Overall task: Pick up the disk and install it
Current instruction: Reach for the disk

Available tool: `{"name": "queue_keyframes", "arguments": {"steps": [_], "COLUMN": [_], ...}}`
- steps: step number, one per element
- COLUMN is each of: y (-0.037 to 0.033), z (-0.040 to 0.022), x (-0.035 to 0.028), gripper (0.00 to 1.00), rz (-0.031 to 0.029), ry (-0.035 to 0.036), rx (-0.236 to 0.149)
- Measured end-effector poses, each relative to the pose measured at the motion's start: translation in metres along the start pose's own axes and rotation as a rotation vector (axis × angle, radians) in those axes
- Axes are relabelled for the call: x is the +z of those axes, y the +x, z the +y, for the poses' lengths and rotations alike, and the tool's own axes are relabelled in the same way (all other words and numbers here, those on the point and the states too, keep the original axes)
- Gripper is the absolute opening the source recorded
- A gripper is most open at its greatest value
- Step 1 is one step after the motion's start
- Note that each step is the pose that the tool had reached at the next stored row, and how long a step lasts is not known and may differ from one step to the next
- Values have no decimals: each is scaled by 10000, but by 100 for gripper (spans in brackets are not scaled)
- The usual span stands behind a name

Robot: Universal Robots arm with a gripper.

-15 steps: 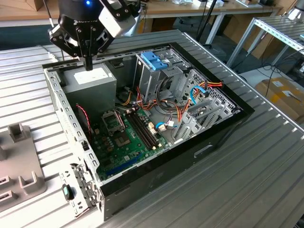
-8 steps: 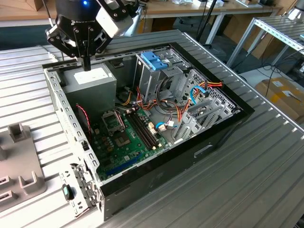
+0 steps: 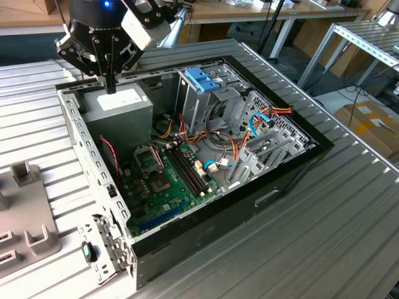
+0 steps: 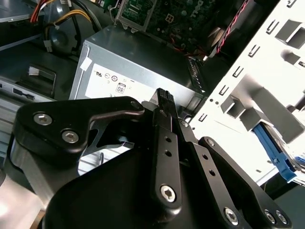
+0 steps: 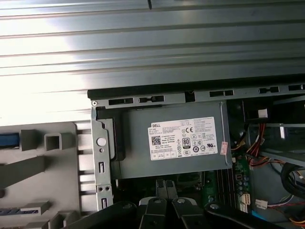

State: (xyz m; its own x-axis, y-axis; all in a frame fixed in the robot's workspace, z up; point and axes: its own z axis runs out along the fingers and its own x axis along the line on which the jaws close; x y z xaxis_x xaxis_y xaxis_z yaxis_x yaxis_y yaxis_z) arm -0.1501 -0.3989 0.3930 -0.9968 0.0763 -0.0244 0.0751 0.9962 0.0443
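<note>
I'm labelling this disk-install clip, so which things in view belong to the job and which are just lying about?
Job: gripper, above the power supply; drive cage with blue latch, likely the install bay; computer case.
Lying about: power supply; motherboard; cables; cardboard box on the floor.

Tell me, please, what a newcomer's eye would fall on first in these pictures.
The open computer case lies on the ribbed table in the exterior view, its green motherboard exposed. The tool hangs over the grey power supply box toward the exterior view's left, and a blue latch tops the drive cage.
</note>
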Motion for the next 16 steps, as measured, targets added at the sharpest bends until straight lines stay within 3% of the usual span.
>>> {"name": "queue_keyframes", "arguments": {"steps": [16], "y": [80], "z": [-6], "x": [2], "gripper": [11], "rz": [0], "ry": [0], "rx": [0]}}
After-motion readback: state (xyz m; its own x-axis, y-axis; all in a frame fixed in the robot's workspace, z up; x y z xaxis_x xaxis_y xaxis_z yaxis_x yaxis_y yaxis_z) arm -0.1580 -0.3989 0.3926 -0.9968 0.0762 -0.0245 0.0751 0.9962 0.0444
